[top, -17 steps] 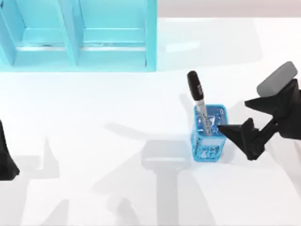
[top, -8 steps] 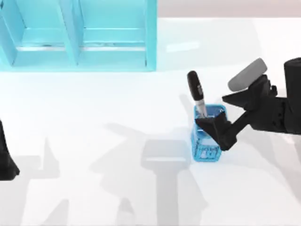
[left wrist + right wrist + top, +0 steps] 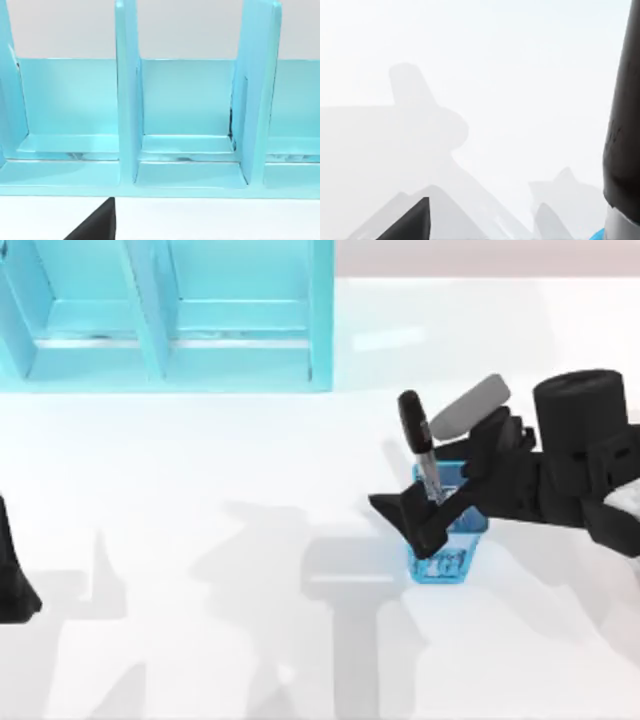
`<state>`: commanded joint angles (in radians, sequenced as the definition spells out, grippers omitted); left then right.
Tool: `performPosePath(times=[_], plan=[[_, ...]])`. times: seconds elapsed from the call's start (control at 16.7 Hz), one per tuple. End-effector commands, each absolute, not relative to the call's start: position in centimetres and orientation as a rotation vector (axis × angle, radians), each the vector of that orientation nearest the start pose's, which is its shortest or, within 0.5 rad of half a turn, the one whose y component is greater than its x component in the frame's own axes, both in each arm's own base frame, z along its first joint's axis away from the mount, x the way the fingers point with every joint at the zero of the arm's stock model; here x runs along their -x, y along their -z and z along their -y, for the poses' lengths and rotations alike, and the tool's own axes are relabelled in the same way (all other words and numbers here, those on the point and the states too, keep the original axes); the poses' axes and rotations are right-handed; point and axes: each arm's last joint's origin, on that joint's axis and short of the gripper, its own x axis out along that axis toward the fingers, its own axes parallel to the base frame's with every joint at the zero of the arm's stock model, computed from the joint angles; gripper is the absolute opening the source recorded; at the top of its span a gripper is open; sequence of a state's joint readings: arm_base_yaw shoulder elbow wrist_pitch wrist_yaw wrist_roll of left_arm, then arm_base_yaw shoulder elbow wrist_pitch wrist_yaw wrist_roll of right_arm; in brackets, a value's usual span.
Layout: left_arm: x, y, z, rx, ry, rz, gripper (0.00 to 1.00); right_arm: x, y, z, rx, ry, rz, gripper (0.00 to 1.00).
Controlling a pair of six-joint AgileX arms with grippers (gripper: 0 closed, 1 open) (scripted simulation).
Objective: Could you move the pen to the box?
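The pen [image 3: 417, 440] stood tilted in the blue mesh cup [image 3: 447, 540] right of the table's [image 3: 200, 540] centre, its black cap leaning toward the far left. The right tool [image 3: 432, 502] reached over the cup from the right, its fingers spread apart on either side of the pen's barrel. The cyan box [image 3: 170, 315] sat at the far left. The left tool [image 3: 12, 575] rested at the left edge; whether it was apart or together I cannot tell.

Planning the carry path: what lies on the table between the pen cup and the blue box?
In the top view, nothing: bare white table with only shadows separates the mesh cup, which holds the pen, from the box.
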<state>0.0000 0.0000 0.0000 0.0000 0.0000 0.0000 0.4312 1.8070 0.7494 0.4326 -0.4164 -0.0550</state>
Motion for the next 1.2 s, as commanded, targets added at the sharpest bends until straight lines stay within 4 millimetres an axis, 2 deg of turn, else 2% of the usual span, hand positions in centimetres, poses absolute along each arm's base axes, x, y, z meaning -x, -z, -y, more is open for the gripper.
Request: performPosePath(times=[0.06, 0.84, 1.2], plan=[[-10.57, -16.0, 0.12, 0.0, 0.0, 0.0, 1.0, -30.08, -11.55, -15.38, 0.066, -0.851, -0.621, 1.0], [-10.57, -16.0, 0.12, 0.0, 0.0, 0.0, 1.0, -30.08, -11.55, -15.38, 0.066, -0.851, -0.621, 0.02], [-10.57, -16.0, 0.12, 0.0, 0.0, 0.0, 1.0, -30.08, -11.55, -15.38, 0.066, -0.851, -0.621, 0.0]])
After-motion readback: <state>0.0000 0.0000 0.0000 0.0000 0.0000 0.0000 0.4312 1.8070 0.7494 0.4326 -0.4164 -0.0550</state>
